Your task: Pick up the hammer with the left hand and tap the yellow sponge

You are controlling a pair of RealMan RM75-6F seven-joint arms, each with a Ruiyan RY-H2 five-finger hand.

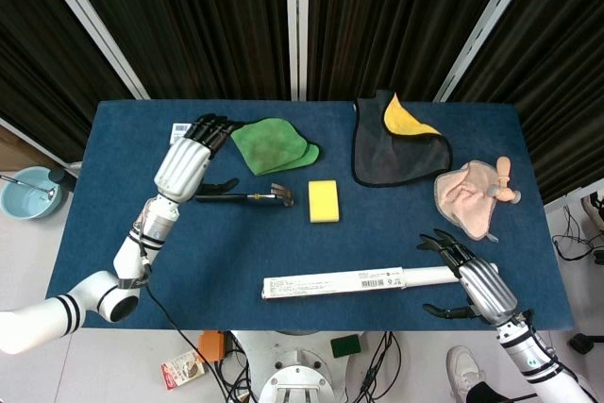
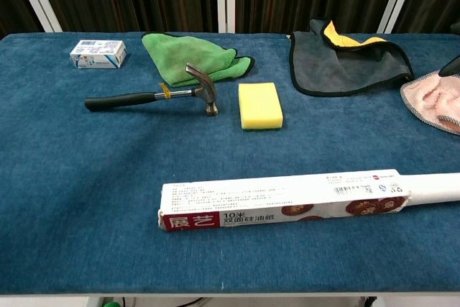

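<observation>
While my left hand [image 1: 189,159] hangs over the table with its dark fingers [image 1: 213,127] stretched out and apart toward the far edge, it holds nothing; the thumb curves out beside the black grip of the hammer [image 1: 247,196], but I can't tell from the head view whether it touches. The chest view settles that the hammer lies flat on the blue table [image 2: 86,199], untouched, handle pointing to the robot's left and steel head just beside the yellow sponge [image 2: 259,105], a narrow gap between them. Its claw tips up toward the green cloth [image 2: 188,53] behind it.

My right hand [image 1: 472,277] sits near the front right corner, fingers spread with nothing between them, next to the end of the long white box [image 2: 287,200]. It has no part in this.

I judge the hammer head-heavy: steel head, slim shaft, rubbery black grip. Taken too far back on the handle, the head will sag and twist in the fingers; taken on the bare shaft near the yellow band, it may slip. I'd wrap the rubber grip around its middle, where the surface should bite and the balance is tolerable. The handle lies low against the cloth-covered table, so the fingers need to get under it. The sponge looks soft and light; a firm tap could shove it sideways, so I'd keep the tap gentle.
</observation>
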